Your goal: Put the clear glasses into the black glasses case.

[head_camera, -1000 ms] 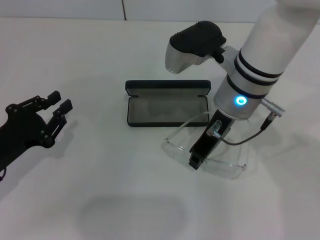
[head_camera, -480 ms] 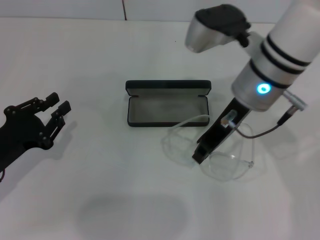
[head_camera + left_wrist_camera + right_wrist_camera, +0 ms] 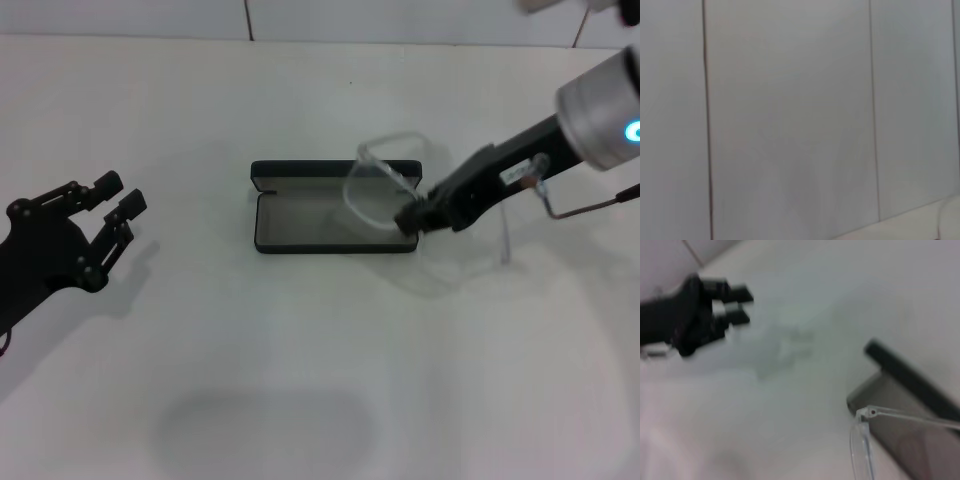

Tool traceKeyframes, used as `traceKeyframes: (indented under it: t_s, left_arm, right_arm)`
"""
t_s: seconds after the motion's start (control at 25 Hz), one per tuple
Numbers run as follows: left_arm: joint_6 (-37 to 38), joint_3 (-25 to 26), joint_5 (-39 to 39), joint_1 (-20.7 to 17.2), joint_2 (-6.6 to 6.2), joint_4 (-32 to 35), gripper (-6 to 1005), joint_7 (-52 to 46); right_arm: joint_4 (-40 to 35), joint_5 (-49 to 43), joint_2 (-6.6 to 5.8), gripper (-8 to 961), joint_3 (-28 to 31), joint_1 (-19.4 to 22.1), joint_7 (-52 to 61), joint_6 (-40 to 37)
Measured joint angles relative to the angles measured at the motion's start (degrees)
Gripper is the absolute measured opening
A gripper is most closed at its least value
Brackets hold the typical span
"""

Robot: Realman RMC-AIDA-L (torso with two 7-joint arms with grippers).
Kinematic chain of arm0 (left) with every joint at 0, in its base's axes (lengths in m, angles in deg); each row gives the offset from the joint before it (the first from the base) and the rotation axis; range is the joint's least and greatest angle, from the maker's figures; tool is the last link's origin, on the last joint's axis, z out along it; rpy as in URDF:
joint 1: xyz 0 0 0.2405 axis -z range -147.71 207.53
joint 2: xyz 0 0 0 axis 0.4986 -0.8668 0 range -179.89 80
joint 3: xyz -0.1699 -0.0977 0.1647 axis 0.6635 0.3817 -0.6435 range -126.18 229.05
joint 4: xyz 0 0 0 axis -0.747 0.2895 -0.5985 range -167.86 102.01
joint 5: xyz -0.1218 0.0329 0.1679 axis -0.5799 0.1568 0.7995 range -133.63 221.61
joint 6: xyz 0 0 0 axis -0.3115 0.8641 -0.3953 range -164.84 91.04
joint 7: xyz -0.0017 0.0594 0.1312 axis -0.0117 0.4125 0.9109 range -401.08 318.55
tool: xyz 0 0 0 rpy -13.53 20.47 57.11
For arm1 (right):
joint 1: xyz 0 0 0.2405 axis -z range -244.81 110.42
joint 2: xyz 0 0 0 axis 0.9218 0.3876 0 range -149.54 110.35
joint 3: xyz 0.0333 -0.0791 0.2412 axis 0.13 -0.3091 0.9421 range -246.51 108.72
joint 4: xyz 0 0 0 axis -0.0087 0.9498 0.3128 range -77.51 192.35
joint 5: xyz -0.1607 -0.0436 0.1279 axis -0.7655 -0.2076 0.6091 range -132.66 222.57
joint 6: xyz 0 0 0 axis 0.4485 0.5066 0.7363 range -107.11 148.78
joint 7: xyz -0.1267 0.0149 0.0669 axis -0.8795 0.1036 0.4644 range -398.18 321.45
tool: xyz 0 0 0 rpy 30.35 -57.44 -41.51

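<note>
Over the right end of the black glasses case point(image 3: 335, 207), we are holding the clear glasses point(image 3: 385, 190) aloft, the right gripper point(image 3: 415, 220) with its jaws clenched on the bridge. The case is lying open on the white worktop point(image 3: 300, 380), grey lining up. Well off to the case's left, our left gripper point(image 3: 112, 205) is hanging idle with its jaws released, nothing between them.
</note>
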Motion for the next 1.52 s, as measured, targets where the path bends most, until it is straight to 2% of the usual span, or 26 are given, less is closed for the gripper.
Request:
traceKeyframes:
  t_s: [0.12,0.4,0.52,0.6,0.64,0.68,0.76,0.84,0.88,1.0,1.16,1.28,1.4,1.52]
  left_arm:
    - [0.9,0.0,0.0,0.2,0.05,0.4,278,-0.1]
    - [3.4,0.0,0.0,1.0,0.06,1.5,278,-2.5]
    - [3.9,-0.3,0.1,2.1,-0.03,2.0,277,-4.4]
    - [5.0,-0.4,0.1,2.6,-0.01,3.2,276,-5.5]
    - [6.0,-0.4,0.1,2.9,0.05,4.2,276,-6.3]
    - [6.9,-0.6,0.1,3.3,0.09,5.1,276,-6.9]
    - [8.4,-1.6,0.1,4.1,0.10,6.8,277,-8.2]
    - [8.9,-3.4,0.1,4.6,0.12,9.2,277,-9.4]
    - [9.0,-4.6,0.0,4.7,0.17,11.0,277,-10.4]
    - [9.0,-8.1,-2.1,4.7,0.27,16.1,278,-13.1]
    - [8.6,-13.5,-6.0,5.2,0.21,21.7,278,-16.0]
    - [8.0,-16.5,-5.9,7.2,0.13,24.2,279,-18.0]
    - [6.9,-18.2,-5.4,10.1,0.11,24.6,129,-21.3]
    - [6.3,-19.0,-4.4,12.6,0.01,24.6,117,-25.0]
  right_arm:
    - [-1.4,7.0,-0.02,119,4.0,4.8,-7.2,1.4]
    - [-0.6,18.4,-0.19,119,10.7,11.2,-18.2,-0.3]
    - [2.4,25.3,-0.17,118,10.7,13.9,-29.2,-1.9]
    - [7.6,31.5,-0.18,118,10.9,14.8,-39.0,-4.8]
    - [13.8,36.5,-0.23,118,11.6,15.0,-48.5,-7.9]
    - [13.8,36.5,-0.23,118,11.6,15.0,-48.5,-7.9]
    - [21.5,40.1,-0.28,118,12.9,15.0,-60.0,-10.8]
    - [28.1,41.6,-0.30,118,14.2,14.7,-69.7,-13.2]
    - [28.1,41.6,-0.30,118,14.2,14.7,-69.7,-13.2]
    - [36.0,41.7,-0.19,118,14.7,14.7,-83.8,-14.9]
    - [39.8,41.7,0.19,118,14.2,15.1,-92.7,-14.7]
    - [42.7,42.8,0.37,118,13.7,14.5,-98.6,-14.8]
    - [43.4,43.5,0.42,118,11.4,13.8,-101.1,-13.8]
    - [43.5,43.6,0.42,118,8.9,13.4,-101.3,-11.4]
